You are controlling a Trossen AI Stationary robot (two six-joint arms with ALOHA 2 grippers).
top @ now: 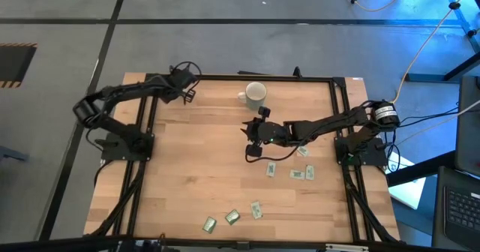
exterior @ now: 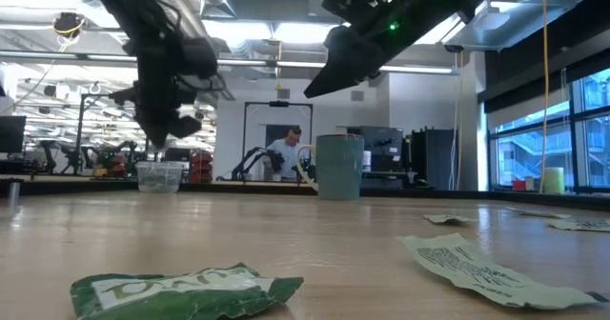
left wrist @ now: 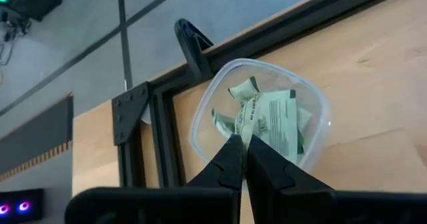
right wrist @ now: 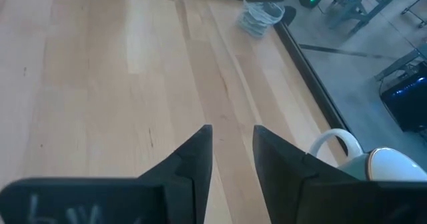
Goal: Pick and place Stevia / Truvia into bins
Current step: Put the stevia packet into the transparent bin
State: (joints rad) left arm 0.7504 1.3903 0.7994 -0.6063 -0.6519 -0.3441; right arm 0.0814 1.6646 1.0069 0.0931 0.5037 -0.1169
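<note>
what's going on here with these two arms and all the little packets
The left gripper is shut on a sachet above the clear plastic cup, which already holds a few. The right gripper hangs open and empty over bare wood near the mug. More sachets lie scattered on the table.

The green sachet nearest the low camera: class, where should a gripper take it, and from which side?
Take the green sachet by its raised, crumpled edge, coming straight down from above. It lies flat on the table, so only that lifted edge gives the jaws something to close on.
</note>
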